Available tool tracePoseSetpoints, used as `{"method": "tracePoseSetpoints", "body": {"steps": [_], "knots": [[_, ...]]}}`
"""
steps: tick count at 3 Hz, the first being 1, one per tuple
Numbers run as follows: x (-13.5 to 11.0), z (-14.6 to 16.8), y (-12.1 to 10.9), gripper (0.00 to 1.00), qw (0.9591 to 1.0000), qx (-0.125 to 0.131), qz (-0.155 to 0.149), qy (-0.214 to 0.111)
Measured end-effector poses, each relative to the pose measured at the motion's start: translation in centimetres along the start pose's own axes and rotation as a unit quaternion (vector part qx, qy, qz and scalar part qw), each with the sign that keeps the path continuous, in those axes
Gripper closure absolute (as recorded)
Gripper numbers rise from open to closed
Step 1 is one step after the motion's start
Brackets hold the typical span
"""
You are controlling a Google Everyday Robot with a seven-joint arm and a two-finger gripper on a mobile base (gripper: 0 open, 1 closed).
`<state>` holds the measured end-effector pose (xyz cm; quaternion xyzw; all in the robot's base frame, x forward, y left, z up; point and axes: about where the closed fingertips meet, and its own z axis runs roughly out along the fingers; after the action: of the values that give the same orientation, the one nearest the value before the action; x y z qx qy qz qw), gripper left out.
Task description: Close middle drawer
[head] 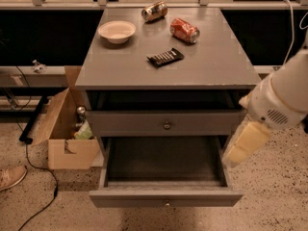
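The middle drawer [163, 160] stands open, floor bare; gripper [245, 146] beside its right wall, state unclear.

1. The arm [284, 93] is showing as a thick, rounded white casing, smooth and matte.
2. A small patch of slotted vents [275, 115] is sitting near the arm's lower end.
3. The tool [245, 143] is hanging just below the arm at the right of the view. It is looking pale cream-yellow, blocky and slightly narrowing downward.
4. White is giving way to cream where arm and tool are joining.
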<state>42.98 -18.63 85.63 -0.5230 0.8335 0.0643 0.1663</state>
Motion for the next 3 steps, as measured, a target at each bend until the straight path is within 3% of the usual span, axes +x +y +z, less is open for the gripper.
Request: {"method": "tracePoseSetpoints", "body": {"steps": [1, 2, 3], "knots": [[2.1, 6.3, 1.7, 0.00, 0.9981, -0.011, 0.061, -0.003], [3.7, 11.0, 3.0, 0.00, 0.9929, -0.003, 0.117, -0.017], [3.6, 10.9, 3.0, 0.00, 0.9930, -0.003, 0.117, -0.016]]}}
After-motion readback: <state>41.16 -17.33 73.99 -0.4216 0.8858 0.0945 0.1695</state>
